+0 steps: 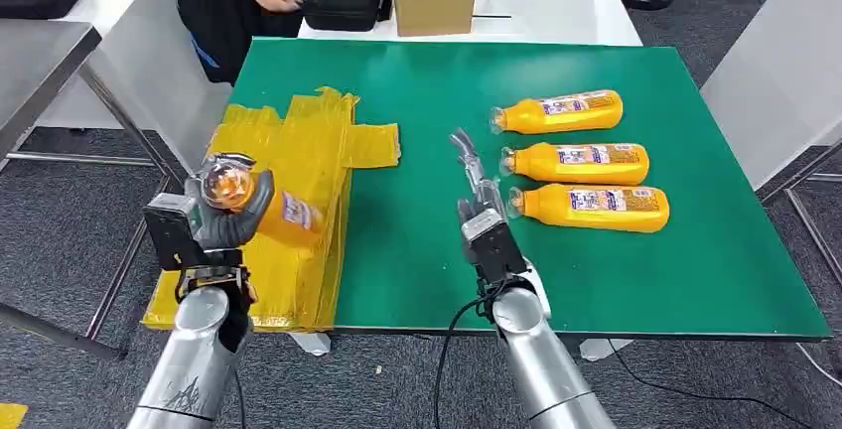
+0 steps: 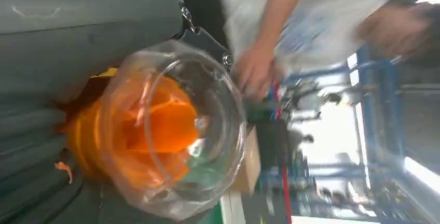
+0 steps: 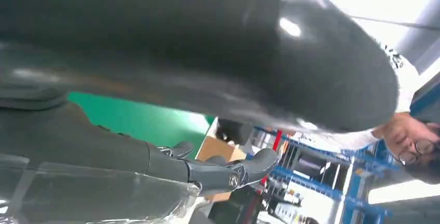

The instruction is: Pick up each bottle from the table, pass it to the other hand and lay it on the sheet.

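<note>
Midway through one cycle, by the look of it: left hand (image 1: 230, 213), at lower left of the head view, wraps an orange bottle (image 1: 281, 213) over the yellow sheet (image 1: 298, 166), clear cap end raised toward the camera, body angled down toward the sheet but seemingly not yet laid flat or let go. Right hand (image 1: 475, 191), at centre frame, hangs over the green table (image 1: 417, 81) with fingers stretched out and apart, holding nothing, tips well above the tabletop and left of the bottles. Still lined up at right of centre: the nearest bottle, a middle bottle (image 1: 578, 163) and a far bottle (image 1: 561, 111), all on their sides and untouched. So, as a judgement: no bottle resting free on the sheet, one about to be set down, three left to pick, pass and lay. Left wrist view adds the held bottle's transparent cap seen end-on, orange behind it, grey fingers around the body, plus a blurred person beyond. Right wrist view adds dark fingers (image 3: 228, 172) extended with nothing between them.
</note>
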Robot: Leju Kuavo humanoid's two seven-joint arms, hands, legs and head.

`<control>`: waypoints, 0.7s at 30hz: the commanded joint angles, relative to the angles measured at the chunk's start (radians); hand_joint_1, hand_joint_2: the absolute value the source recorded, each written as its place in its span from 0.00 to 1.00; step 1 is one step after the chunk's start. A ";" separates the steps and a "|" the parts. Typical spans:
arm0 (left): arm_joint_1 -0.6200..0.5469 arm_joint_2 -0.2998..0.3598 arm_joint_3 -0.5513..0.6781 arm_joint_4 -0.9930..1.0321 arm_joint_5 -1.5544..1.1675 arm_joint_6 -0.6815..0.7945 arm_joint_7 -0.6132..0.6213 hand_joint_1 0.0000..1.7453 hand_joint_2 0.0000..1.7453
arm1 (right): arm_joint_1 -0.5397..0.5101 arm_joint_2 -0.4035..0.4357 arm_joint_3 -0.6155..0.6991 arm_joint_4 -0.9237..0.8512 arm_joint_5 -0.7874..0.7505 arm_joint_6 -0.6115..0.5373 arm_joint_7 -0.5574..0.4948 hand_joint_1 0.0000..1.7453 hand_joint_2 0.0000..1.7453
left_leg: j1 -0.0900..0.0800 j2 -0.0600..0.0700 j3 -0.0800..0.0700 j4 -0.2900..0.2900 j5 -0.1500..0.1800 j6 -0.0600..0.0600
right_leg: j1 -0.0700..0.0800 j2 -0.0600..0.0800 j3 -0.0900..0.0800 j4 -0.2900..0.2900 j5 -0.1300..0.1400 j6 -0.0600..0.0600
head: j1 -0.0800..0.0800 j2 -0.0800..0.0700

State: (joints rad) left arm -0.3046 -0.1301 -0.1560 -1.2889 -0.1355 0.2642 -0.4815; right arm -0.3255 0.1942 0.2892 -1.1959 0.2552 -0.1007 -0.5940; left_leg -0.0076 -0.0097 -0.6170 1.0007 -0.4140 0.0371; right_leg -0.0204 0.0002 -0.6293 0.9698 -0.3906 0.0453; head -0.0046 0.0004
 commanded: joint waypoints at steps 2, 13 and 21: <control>-0.025 0.073 -0.104 -0.096 -0.280 0.054 0.064 1.00 1.00 | -0.031 -0.020 -0.109 -0.030 -0.014 -0.036 0.017 0.00 0.00 | 0.002 0.000 0.004 0.002 -0.003 -0.002 | 0.002 -0.001 0.005 0.001 -0.003 -0.002 | 0.000 0.000; -0.002 0.108 -0.217 -0.123 -0.510 0.053 0.142 1.00 1.00 | 0.008 -0.033 -0.180 -0.058 0.005 -0.033 0.019 0.00 0.00 | 0.000 -0.001 0.003 0.000 -0.001 -0.001 | 0.001 -0.001 0.003 0.000 -0.002 -0.002 | 0.000 0.000; -0.014 0.153 -0.287 -0.094 -0.736 0.025 0.240 1.00 1.00 | 0.037 -0.051 -0.199 -0.092 0.002 -0.025 0.020 0.00 0.00 | 0.001 0.000 0.003 0.000 -0.002 -0.002 | 0.001 -0.001 0.004 -0.001 -0.002 -0.002 | 0.000 0.000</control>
State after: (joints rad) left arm -0.2799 -0.0519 -0.3433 -1.4202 -0.7656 0.2960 -0.2953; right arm -0.2869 0.1732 0.1282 -1.2802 0.2640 -0.1305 -0.5756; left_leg -0.0078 -0.0096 -0.6170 1.0007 -0.4141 0.0372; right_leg -0.0205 0.0003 -0.6294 0.9698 -0.3907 0.0453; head -0.0046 0.0004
